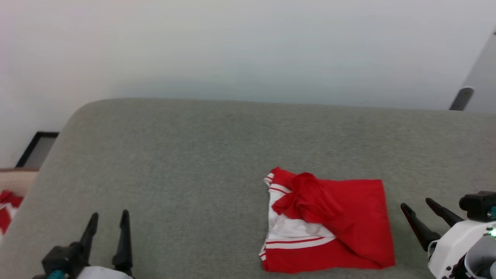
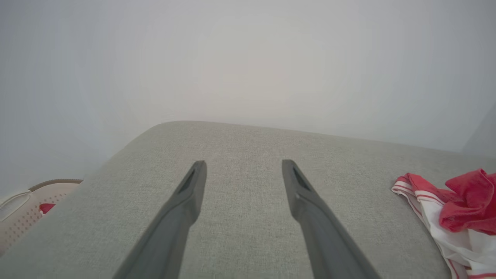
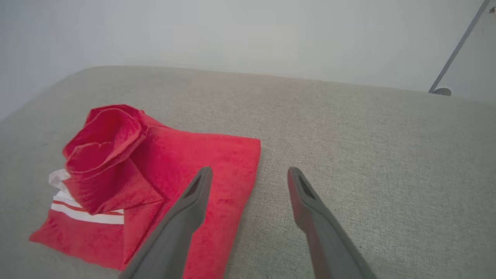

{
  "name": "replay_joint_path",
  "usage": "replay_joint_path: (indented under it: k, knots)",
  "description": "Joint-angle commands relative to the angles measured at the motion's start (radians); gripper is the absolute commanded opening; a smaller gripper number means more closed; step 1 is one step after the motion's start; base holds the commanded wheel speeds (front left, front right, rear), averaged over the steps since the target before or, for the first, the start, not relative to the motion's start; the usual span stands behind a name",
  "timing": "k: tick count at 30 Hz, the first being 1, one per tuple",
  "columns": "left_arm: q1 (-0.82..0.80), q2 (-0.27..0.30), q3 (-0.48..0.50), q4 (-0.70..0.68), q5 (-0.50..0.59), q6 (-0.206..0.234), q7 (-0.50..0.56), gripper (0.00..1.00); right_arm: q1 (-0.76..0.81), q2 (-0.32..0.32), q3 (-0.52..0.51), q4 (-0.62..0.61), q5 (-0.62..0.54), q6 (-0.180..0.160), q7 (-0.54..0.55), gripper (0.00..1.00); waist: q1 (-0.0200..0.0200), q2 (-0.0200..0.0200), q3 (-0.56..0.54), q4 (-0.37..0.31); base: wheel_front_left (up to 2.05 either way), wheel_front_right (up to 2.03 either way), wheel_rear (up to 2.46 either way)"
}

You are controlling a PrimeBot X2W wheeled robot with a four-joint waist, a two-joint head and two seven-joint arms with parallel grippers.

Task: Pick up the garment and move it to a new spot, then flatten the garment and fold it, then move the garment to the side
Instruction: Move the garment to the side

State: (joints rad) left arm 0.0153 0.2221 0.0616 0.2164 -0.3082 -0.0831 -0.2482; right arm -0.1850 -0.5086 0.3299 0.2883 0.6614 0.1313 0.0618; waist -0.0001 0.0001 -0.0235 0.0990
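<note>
— Right gripper (image 1: 415,203)?
— Poised low over the grey cushion (image 1: 174,162), spread wide, holding nothing (same for the left gripper (image 1: 109,214)).
— Garment (image 1: 348,217)?
— Folded on the cushion, just beside the right one, well apart from the left.

red garment (image 1: 348,217) with white stripes, grey cushion (image 1: 174,162)

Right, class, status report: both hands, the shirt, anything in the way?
Both hands open, empty: left hand, right hand. Garment roughly folded, top bunched, on grey cushion beside right hand. Nothing between them.
</note>
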Motion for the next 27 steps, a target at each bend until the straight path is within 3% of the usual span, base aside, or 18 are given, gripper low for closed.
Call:
replay_joint_path:
  k: [1,10,18,19,20,21,27]
  knots:
    - [-0.005,-0.007,-0.009,-0.003,0.002,0.004,0.0,1.0,-0.026,-0.01,0.009,0.014,0.007,-0.001,0.034,1.0,0.0001,-0.0001,0.04,0.059,0.0,0.0,0.0]
    - [-0.056,-0.041,-0.047,0.02,0.002,-0.004,-0.009,1.0,-0.097,-0.045,0.045,0.103,0.071,-0.001,0.249,1.0,0.0001,-0.0001,0.13,0.146,0.0,0.0,0.0]
    - [-0.103,-0.073,-0.056,0.051,0.002,-0.01,-0.016,1.0,-0.144,-0.03,0.058,0.172,0.127,-0.001,0.373,1.0,0.0001,-0.0001,0.174,0.188,0.0,0.0,0.0]
    - [-0.109,-0.077,-0.056,0.054,0.002,-0.011,-0.016,1.0,-0.145,-0.024,0.069,0.178,0.133,-0.001,0.394,0.96,0.0001,-0.0001,0.177,0.192,0.0,0.0,0.0]
    - [-0.113,-0.079,-0.054,0.056,0.002,-0.012,-0.017,1.0,-0.147,-0.021,0.084,0.177,0.138,-0.001,0.412,0.36,0.0001,-0.0001,0.18,0.195,0.0,0.0,0.0]
    - [-0.116,-0.081,-0.052,0.055,0.003,-0.014,-0.016,1.0,-0.149,-0.02,0.097,0.173,0.143,0.0,0.423,0.0,0.0001,-0.0001,0.183,0.197,0.0,0.0,0.0]
    - [-0.118,-0.09,-0.03,0.048,0.012,-0.02,-0.017,1.0,-0.174,-0.056,0.131,0.151,0.156,-0.001,0.445,0.0,0.0001,-0.0001,0.191,0.197,0.0,0.0,0.0]
